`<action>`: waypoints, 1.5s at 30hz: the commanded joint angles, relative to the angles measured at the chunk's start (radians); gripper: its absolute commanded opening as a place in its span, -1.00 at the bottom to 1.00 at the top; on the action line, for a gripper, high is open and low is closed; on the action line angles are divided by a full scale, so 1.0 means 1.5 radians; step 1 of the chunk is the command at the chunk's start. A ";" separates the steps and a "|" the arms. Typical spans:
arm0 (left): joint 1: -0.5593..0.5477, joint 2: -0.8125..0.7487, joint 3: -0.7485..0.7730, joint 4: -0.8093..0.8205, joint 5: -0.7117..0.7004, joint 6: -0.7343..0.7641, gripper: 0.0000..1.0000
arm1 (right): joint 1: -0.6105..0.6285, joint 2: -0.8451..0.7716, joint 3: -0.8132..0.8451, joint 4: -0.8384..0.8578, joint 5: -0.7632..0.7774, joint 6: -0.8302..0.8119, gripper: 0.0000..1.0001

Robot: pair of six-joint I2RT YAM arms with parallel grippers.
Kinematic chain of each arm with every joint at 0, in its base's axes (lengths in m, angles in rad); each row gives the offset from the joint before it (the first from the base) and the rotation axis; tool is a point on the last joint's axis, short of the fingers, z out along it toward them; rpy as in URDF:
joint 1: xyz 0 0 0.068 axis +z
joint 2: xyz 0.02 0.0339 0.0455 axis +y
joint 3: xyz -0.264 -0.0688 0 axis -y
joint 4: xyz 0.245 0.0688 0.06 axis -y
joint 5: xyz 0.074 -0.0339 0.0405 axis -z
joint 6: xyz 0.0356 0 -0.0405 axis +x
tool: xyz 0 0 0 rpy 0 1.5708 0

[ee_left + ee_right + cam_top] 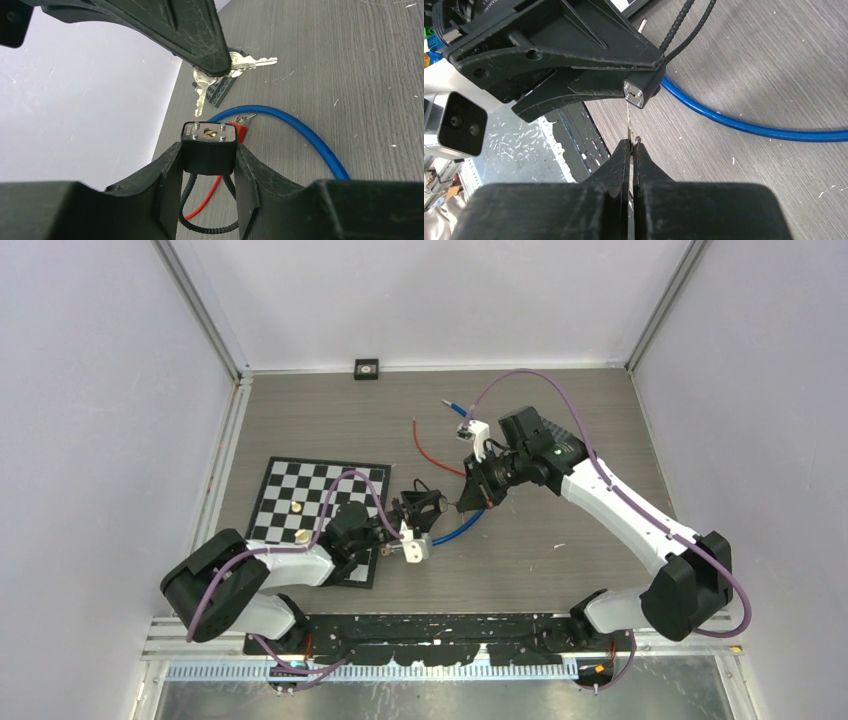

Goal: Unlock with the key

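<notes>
At the table's middle, overhead, my left gripper (418, 510) and right gripper (468, 502) meet beside the chessboard (300, 485), above a blue cable (458, 531). In the left wrist view, its fingers clamp the padlock (208, 145), with the keyhole facing the camera. In the right wrist view, the fingers pinch the key (629, 126) edge-on, its tip at the padlock's face.

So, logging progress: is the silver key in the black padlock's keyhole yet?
Out. The silver key in the right gripper only reaches the face edge of the black padlock; its brass keyhole shows unfilled.
</notes>
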 commanded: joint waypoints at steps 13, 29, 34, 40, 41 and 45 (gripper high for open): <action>-0.019 0.002 0.023 0.037 -0.065 0.021 -1.00 | 0.010 0.036 0.056 -0.017 0.008 0.029 -0.99; -0.034 0.004 0.029 0.029 -0.087 0.029 -1.00 | 0.010 0.055 0.064 -0.012 0.011 0.046 -0.99; -0.037 0.001 0.029 0.026 -0.090 0.035 -1.00 | 0.011 0.061 0.065 -0.011 0.013 0.048 -0.99; -0.038 0.000 0.029 0.024 -0.093 0.037 -1.00 | 0.011 0.061 0.060 -0.010 0.020 0.050 -0.99; -0.038 0.000 0.029 0.024 -0.093 0.036 -1.00 | 0.011 0.061 0.059 -0.010 0.021 0.049 -0.99; -0.038 0.000 0.029 0.024 -0.094 0.037 -1.00 | 0.011 0.060 0.057 -0.010 0.025 0.049 -0.99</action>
